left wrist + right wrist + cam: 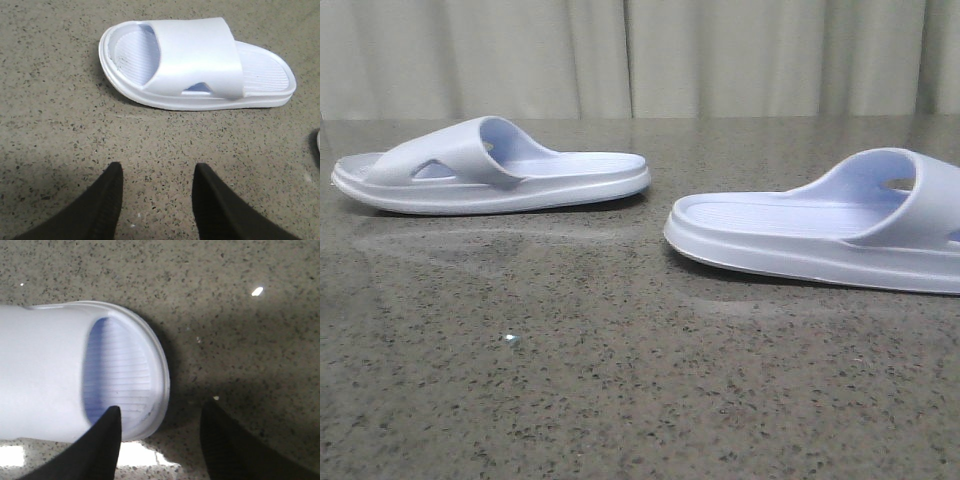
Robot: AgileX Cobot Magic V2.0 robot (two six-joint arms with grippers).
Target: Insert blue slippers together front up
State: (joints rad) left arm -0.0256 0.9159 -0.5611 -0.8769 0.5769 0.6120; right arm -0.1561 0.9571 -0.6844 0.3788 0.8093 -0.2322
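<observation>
Nearest in front view: bare stretch of dark speckled stone-look tabletop (620,400) w/ a tiny pale fleck (511,340) on it. Beyond that, on the right, one pale lavender-blue moulded foam slide sandal (800,235), sole down, ribbed footbed up, wide strap toward the right frame edge, partly cut off there. Further back on the left, the second pale lavender-blue foam slide (490,170), also sole down, side-on, a triangular cutout showing in its strap. The 2 are well apart, bare table between. Behind everything, pale pleated curtain (640,55). Left wrist view: left gripper (156,200), black fingers spread w/ nothing between, hangs over bare table; left slide (195,65) lies just ahead of the tips, crosswise, not touching. Right wrist view: right gripper (160,442), fingers likewise apart & empty; right slide's (75,370) rounded end sits just by one fingertip (107,435), which overlaps its rim in frame – contact can't tell; other finger over bare table.
</observation>
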